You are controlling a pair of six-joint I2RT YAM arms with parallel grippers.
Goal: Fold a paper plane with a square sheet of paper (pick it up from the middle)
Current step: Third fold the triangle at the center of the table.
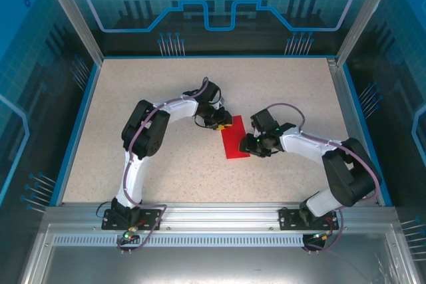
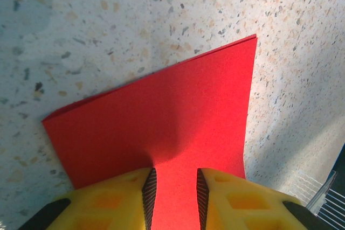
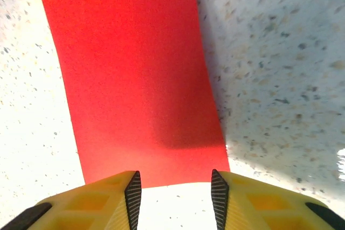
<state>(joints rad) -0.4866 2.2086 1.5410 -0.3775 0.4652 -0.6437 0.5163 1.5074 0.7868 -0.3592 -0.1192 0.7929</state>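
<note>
Red thin paper sheet (image 1: 234, 141), lying as a flat rectangle on the speckled grey-white table (image 1: 299, 91), near its centre, between the two grippers. One edge shows two layers in the left wrist view.

Left gripper (image 1: 223, 123) is at the sheet's far end, its yellow jaws partly apart over the paper, clamping nothing.

Right gripper (image 1: 251, 145) is at the near end, jaws wider apart and empty, the sheet's edge just ahead of the fingertips (image 3: 133, 184).

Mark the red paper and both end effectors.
red paper (image 1: 235, 141), top view, middle of the sheet.
left end effector (image 2: 174, 173), left wrist view, midway between its fingertips.
right end effector (image 3: 175, 175), right wrist view, midway between its fingertips.
</note>
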